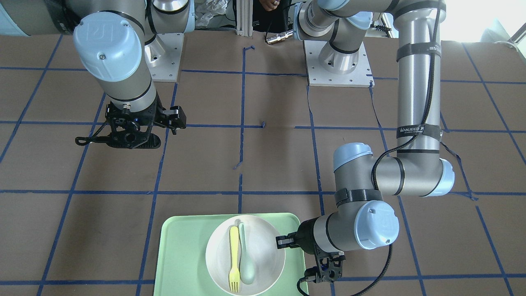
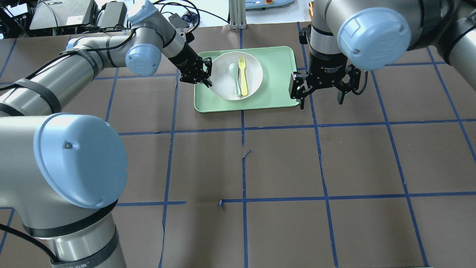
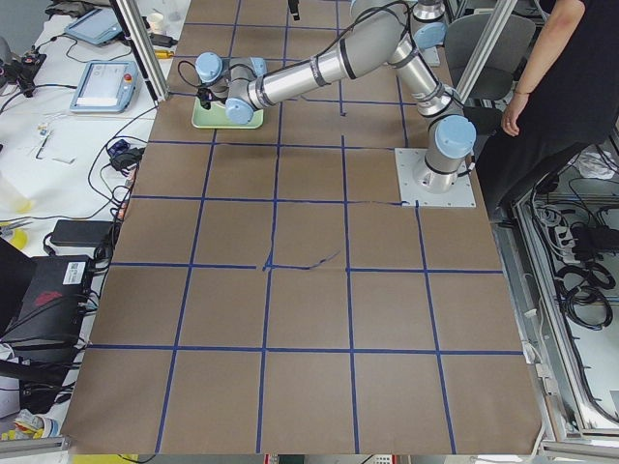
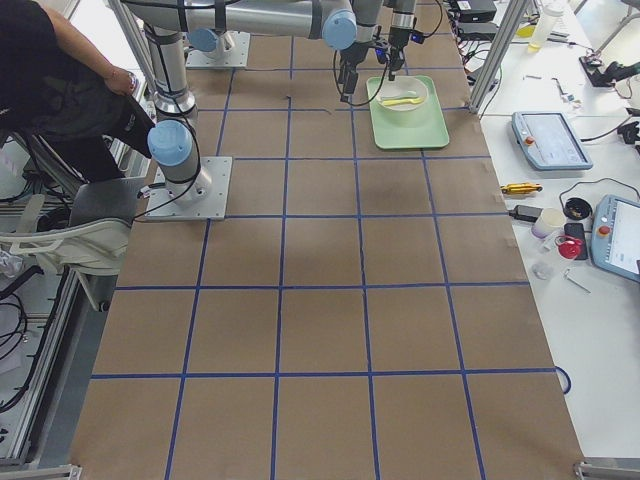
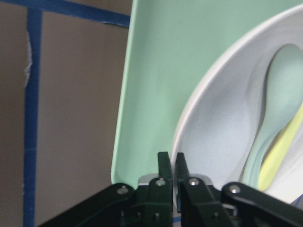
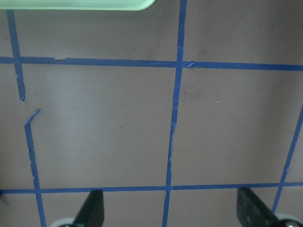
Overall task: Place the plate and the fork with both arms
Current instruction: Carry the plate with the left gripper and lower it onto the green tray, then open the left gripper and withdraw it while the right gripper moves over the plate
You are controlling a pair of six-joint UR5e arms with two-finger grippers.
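The off-white plate (image 2: 227, 86) is held just above the mint-green tray (image 2: 277, 74) at the table's far side. The pale-yellow fork (image 2: 243, 76) lies in the plate beside a grey-green spoon (image 2: 235, 76). My left gripper (image 2: 205, 79) is at the plate's left rim. In the left wrist view its fingers (image 5: 164, 164) are closed together on the rim of the plate (image 5: 222, 123). My right gripper (image 2: 321, 97) is open and empty, above the table just right of the tray. The right wrist view shows its tips (image 6: 94, 208) wide apart over bare table.
The table is brown paper with a blue tape grid. The tray's corner (image 6: 71, 4) shows at the top of the right wrist view. The arm bases (image 1: 337, 61) stand at the robot's side. A person (image 3: 551, 87) stands beside the table.
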